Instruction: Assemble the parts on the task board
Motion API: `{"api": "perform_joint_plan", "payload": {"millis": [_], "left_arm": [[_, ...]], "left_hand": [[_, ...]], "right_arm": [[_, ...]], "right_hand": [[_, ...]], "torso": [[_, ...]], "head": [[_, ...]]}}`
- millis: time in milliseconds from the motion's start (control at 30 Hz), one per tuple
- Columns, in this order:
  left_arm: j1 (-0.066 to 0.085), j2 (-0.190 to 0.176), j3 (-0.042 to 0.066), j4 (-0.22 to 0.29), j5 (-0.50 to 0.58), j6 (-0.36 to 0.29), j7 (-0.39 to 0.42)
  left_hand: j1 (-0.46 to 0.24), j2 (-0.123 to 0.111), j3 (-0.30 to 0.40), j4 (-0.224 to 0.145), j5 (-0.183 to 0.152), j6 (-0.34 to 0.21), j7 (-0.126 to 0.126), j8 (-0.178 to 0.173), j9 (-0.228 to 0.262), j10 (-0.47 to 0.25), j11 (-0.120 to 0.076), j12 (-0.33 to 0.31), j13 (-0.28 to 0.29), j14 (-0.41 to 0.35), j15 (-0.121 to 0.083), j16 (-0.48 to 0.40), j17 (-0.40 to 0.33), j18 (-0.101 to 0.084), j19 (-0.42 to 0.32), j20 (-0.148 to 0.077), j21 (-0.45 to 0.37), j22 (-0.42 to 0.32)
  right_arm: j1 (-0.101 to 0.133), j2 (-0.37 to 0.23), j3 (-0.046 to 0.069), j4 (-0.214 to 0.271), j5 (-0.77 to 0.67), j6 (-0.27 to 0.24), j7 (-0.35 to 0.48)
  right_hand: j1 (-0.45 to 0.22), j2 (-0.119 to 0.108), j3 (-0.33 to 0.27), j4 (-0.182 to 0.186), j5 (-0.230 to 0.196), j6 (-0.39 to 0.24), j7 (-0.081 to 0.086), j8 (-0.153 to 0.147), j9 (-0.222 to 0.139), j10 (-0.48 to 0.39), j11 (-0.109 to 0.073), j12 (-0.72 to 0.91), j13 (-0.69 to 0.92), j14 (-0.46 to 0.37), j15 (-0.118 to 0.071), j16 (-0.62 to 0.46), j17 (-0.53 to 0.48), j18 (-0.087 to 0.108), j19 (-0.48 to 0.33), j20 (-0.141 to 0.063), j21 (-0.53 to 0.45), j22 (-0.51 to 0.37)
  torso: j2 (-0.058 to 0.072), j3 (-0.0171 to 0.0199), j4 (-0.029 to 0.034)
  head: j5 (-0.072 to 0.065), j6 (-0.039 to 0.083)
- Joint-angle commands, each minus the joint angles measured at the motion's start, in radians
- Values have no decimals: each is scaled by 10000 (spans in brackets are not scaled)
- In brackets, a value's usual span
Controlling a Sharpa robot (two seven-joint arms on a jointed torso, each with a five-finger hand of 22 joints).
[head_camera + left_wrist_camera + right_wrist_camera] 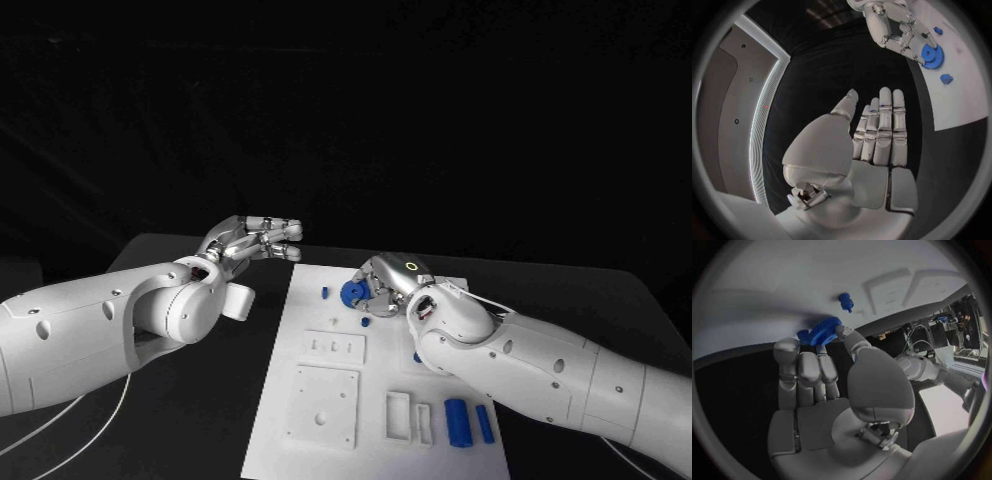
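Right wrist view: the right robot hand (826, 385) pinches a blue toothed plastic gear (824, 330) just over the white task board (773, 295); the left robot hand (873, 135) hovers wide, empty, farther off.

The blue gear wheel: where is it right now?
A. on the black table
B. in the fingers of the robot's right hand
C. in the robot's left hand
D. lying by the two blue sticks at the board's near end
B: the right hand pinches the blue gear wheel at its fingers, over the far end of the task board.
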State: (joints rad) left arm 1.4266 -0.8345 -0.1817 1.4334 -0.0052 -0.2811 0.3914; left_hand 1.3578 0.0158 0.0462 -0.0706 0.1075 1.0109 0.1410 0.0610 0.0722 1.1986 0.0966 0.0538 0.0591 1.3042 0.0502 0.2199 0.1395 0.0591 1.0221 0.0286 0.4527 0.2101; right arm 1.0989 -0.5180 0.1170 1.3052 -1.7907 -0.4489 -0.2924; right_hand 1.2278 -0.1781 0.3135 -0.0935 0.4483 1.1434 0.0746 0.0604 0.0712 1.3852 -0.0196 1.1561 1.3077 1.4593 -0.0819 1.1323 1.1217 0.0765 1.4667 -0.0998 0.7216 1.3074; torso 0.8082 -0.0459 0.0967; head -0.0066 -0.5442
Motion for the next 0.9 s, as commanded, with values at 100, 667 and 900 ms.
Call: {"api": "perform_joint_plan", "payload": {"millis": [100, 667, 900], "left_arm": [[11, 24, 7, 19, -9, 137, 67], [11, 10, 7, 19, -9, 128, 63], [11, 4, 7, 18, 5, 123, 75]], "left_hand": [[-88, 15, 19, 64, -6, -80, 21, 17, -9, -52, 22, 44, 11, -62, -13, -61, -15, -11, -20, 20, 19, -8], [-88, 15, 19, 64, -6, -80, 21, 17, -9, -52, 22, 44, 11, -62, -13, -61, -15, -11, -20, 20, 19, -8], [-138, 12, -5, 82, -66, -107, 27, 16, -10, -67, 28, 43, 11, -62, -7, -60, -16, -14, -19, 27, 22, -46]], "right_arm": [[-18, 40, -12, -107, -146, 276, 60], [-46, 35, -25, -204, 154, 252, 169], [-48, 17, -25, -207, 390, 205, 231]], "right_hand": [[-38, -65, 8, 42, -76, -43, 34, 20, 5, -43, -3, -97, 392, -43, -41, -58, -29, -46, 418, -80, -73, 817], [-230, -55, -803, 519, -661, -873, 229, 35, -61, -195, 131, -429, 127, -63, 70, -262, -182, 29, 419, 21, -421, 758], [-367, -45, -2085, 2184, -728, -1000, 231, 25, -65, -239, 142, -438, -5, -57, 92, -269, -186, 76, 464, 60, -543, 768]], "torso": [[-7, 11, -24], [-14, 9, -31], [-12, 9, -27]], "head": [[20, -9], [27, 1], [22, -1]]}}
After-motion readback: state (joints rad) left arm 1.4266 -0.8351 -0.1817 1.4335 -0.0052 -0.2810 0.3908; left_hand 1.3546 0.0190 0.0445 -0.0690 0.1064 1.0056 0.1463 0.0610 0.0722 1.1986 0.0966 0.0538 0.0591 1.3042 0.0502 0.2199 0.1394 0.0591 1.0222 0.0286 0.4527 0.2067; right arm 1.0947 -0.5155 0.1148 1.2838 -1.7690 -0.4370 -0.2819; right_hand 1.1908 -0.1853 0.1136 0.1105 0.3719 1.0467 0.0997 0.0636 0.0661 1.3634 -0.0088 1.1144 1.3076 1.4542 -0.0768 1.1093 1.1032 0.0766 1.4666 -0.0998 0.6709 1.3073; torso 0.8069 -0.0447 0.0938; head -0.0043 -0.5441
